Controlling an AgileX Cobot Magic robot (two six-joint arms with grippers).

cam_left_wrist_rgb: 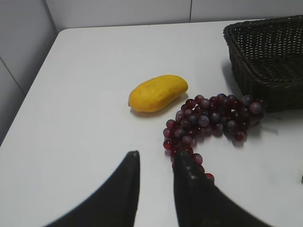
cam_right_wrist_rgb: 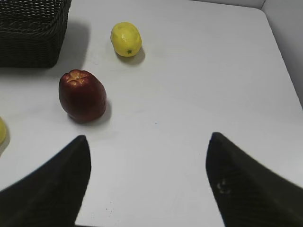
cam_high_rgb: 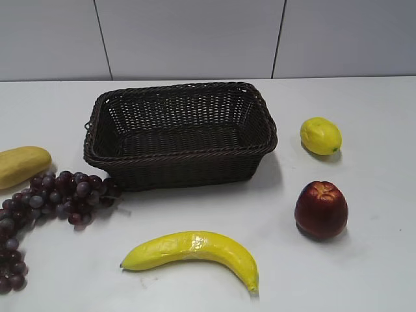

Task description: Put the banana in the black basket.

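Note:
The banana (cam_high_rgb: pixel 192 251) is long, curved and bright yellow and lies on the white table in front of the black basket (cam_high_rgb: pixel 180 162). One end of it shows at the left edge of the right wrist view (cam_right_wrist_rgb: pixel 2 131). The basket is empty; a corner shows in the left wrist view (cam_left_wrist_rgb: pixel 265 75) and another in the right wrist view (cam_right_wrist_rgb: pixel 33 42). My left gripper (cam_left_wrist_rgb: pixel 157 155) is open with a narrow gap, empty, beside the grapes. My right gripper (cam_right_wrist_rgb: pixel 147 138) is wide open and empty over bare table. Neither gripper shows in the exterior view.
A bunch of dark red grapes (cam_high_rgb: pixel 58 195) (cam_left_wrist_rgb: pixel 213 120) and a stubby pale yellow fruit (cam_high_rgb: pixel 19 164) (cam_left_wrist_rgb: pixel 157 92) lie left of the basket. A lemon (cam_high_rgb: pixel 320 135) (cam_right_wrist_rgb: pixel 126 39) and a red apple (cam_high_rgb: pixel 321 208) (cam_right_wrist_rgb: pixel 82 95) lie right of it.

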